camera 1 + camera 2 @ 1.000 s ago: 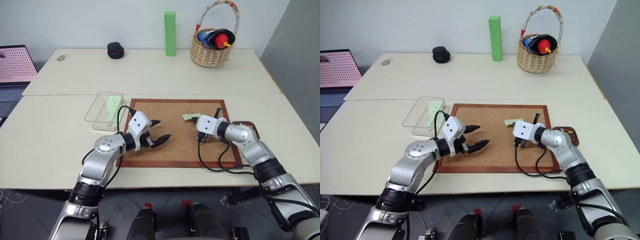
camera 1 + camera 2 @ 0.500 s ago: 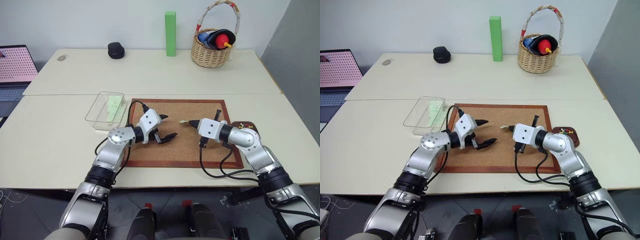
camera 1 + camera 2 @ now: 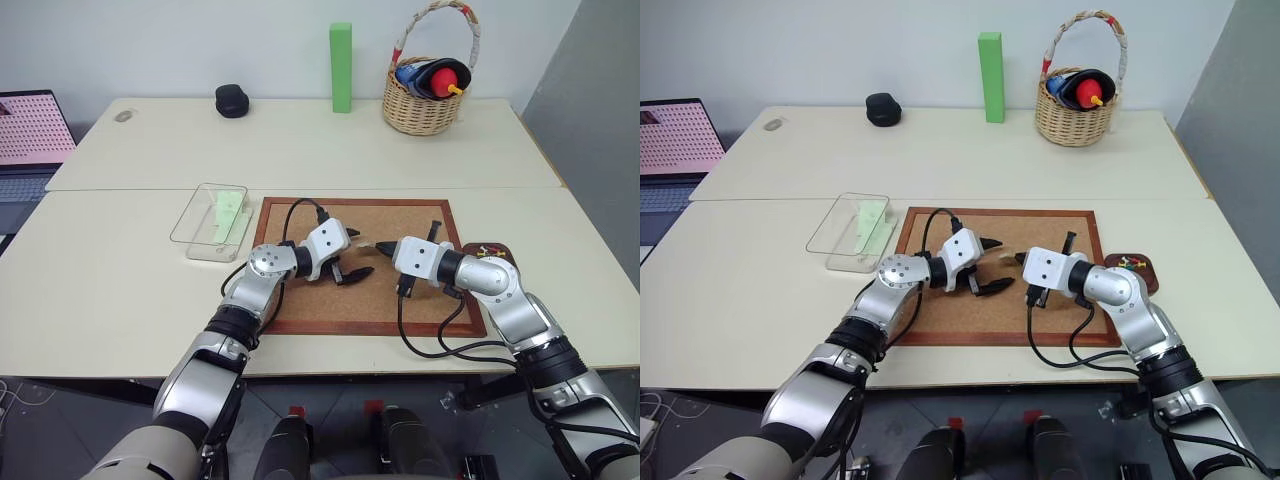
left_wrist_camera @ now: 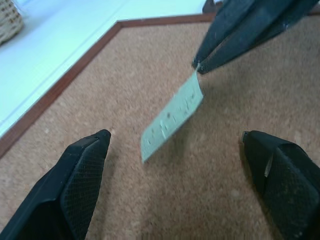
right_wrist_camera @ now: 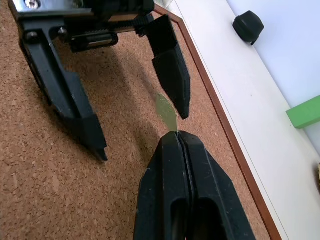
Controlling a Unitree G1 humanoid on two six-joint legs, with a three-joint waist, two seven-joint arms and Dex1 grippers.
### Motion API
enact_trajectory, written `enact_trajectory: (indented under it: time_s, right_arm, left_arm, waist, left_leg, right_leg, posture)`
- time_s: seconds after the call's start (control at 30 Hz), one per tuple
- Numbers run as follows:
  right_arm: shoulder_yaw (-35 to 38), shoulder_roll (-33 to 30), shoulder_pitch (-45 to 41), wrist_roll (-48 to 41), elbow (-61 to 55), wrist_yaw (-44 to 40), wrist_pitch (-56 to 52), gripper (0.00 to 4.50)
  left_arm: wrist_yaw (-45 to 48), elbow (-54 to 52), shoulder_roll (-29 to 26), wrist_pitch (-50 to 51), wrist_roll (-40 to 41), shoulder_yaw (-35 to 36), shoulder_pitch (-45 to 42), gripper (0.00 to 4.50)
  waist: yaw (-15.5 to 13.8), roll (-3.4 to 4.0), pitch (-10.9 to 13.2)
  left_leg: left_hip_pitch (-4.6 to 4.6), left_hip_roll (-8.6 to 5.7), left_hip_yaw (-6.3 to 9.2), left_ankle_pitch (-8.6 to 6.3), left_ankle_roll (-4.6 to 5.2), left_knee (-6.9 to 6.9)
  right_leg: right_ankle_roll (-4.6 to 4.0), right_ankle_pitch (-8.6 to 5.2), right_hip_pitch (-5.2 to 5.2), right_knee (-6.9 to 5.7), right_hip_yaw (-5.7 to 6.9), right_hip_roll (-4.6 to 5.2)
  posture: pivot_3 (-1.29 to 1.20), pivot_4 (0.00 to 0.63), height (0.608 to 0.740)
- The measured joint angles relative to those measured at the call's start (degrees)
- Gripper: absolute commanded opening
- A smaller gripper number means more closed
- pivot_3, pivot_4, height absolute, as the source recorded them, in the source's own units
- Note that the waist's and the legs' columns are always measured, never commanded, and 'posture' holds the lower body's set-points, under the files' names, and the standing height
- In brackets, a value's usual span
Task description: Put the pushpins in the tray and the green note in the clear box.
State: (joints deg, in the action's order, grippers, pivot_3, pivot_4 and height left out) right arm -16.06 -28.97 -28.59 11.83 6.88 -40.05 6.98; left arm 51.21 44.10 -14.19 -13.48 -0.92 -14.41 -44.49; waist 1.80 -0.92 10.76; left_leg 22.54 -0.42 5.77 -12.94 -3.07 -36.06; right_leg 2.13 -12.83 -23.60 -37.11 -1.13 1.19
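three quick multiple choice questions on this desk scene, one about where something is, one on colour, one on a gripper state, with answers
1. Where is the clear box?
A. in the wicker basket
B. on the table beside the corkboard's edge, on the robot's left
C. on top of the laptop

2. What colour is the tall upright block at the back of the table?
A. green
B. red
C. white

3. How does the right gripper stand?
A. wide open above the dark tray
B. shut on nothing
C. shut, pinching the edge of the green note

Answers:
1 B: the box lies just off the corkboard on that side.
2 A: the block by the basket is bright green.
3 C: in both wrist views the closed tips pinch the note, lifted off the cork, while the left gripper stands open around it.
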Motion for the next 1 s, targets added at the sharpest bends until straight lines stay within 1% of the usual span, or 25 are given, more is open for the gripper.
enact_trajectory:
  time_s: [0.23, 0.33, 0.37, 0.43, 0.47, 0.6, 0.67, 0.77, 1.0]
  right_arm:
    - [0.2, 0.0, 0.2, -0.2, -0.5, -0.1, -0.2, 0.0]
    - [0.2, 0.0, 0.2, -0.2, -0.5, -0.2, -0.2, 0.0]
    - [0.2, 0.0, 0.2, -0.2, -0.5, -0.2, -0.2, 0.0]
    - [0.2, 0.0, 0.2, -0.2, -0.5, -0.4, -0.2, 0.0]
    - [0.2, 0.0, 0.2, -0.2, -0.5, -0.4, -0.2, 0.0]
    - [0.2, 0.0, 0.2, -0.2, -0.5, -0.7, -0.2, 0.0]
    - [0.2, 0.0, 0.3, -0.2, -0.7, -0.7, -0.2, 0.0]
    - [0.2, 0.0, 0.6, -0.2, -1.3, -0.7, -0.3, 0.0]
    - [0.3, 0.0, 1.0, -0.2, -2.2, -0.7, -0.6, 0.0]
  left_arm:
    - [0.8, 3.9, 1.1, -2.5, -1.3, 0.0, -1.8, 2.8]
    - [0.8, 5.0, 1.2, -3.3, -1.6, 0.0, -2.3, 2.37]
    - [0.8, 5.1, 1.2, -3.3, -1.7, 0.0, -2.4, 2.11]
    - [0.9, 5.6, 1.4, -3.5, -1.8, 0.0, -2.5, 1.86]
    - [0.9, 5.8, 1.5, -3.6, -1.9, 0.0, -2.5, 1.62]
    - [0.8, 6.1, 1.7, -4.0, -2.5, 0.0, -2.6, 0.93]
    - [0.8, 6.2, 1.7, -4.0, -2.6, 0.0, -2.6, 0.5]
    - [0.8, 6.4, 1.8, -4.0, -2.6, 0.0, -2.6, 0.0]
    - [0.9, 7.2, 2.0, -4.0, -2.6, 0.1, -3.0, 0.0]
  waist:
    - [0.1, 0.0, 0.0]
    - [0.1, 0.0, 0.0]
    - [0.1, 0.0, 0.0]
    - [0.1, 0.0, 0.0]
    - [0.1, 0.0, 0.0]
    - [0.1, 0.0, 0.0]
    - [0.1, 0.0, 0.0]
    - [0.1, 0.0, 0.0]
    - [0.1, 0.0, 0.0]
  left_leg:
    - [-0.01, 0.01, 0.01, 0.0, 0.0, 0.0]
    - [-0.01, 0.0, 0.0, 0.0, 0.0, -0.01]
    - [-0.01, 0.0, 0.01, 0.0, 0.0, -0.01]
    - [-0.01, 0.0, 0.01, 0.0, 0.0, -0.01]
    - [-0.01, 0.0, 0.01, 0.0, 0.0, -0.01]
    - [-0.02, 0.0, 0.01, 0.0, 0.0, -0.01]
    - [-0.02, 0.0, 0.01, 0.0, 0.0, -0.01]
    - [-0.01, 0.0, 0.01, 0.0, 0.0, -0.01]
    - [-0.02, 0.0, 0.01, 0.0, 0.0, -0.01]
  right_leg:
    - [0.0, 0.0, 0.0, -0.01, 0.0, -0.01]
    - [0.01, 0.0, 0.0, -0.01, 0.0, -0.01]
    - [0.01, 0.0, 0.0, -0.01, 0.0, -0.01]
    - [0.01, 0.0, 0.0, -0.02, 0.0, -0.01]
    - [0.01, 0.0, 0.0, -0.02, 0.0, -0.01]
    - [0.01, 0.01, 0.01, -0.02, 0.0, -0.01]
    - [0.01, 0.01, 0.01, -0.03, 0.0, -0.01]
    - [0.01, 0.01, 0.0, -0.02, 0.0, -0.01]
    - [0.01, 0.01, 0.01, -0.02, 0.0, -0.01]
  posture:
    - [0.0, 0.15, 0.74]
    - [0.0, 0.15, 0.74]
    - [0.0, 0.15, 0.74]
    - [0.0, 0.15, 0.74]
    - [0.0, 0.15, 0.74]
    - [0.0, 0.15, 0.74]
    - [0.0, 0.15, 0.74]
    - [0.0, 0.15, 0.74]
    - [0.0, 0.15, 0.74]
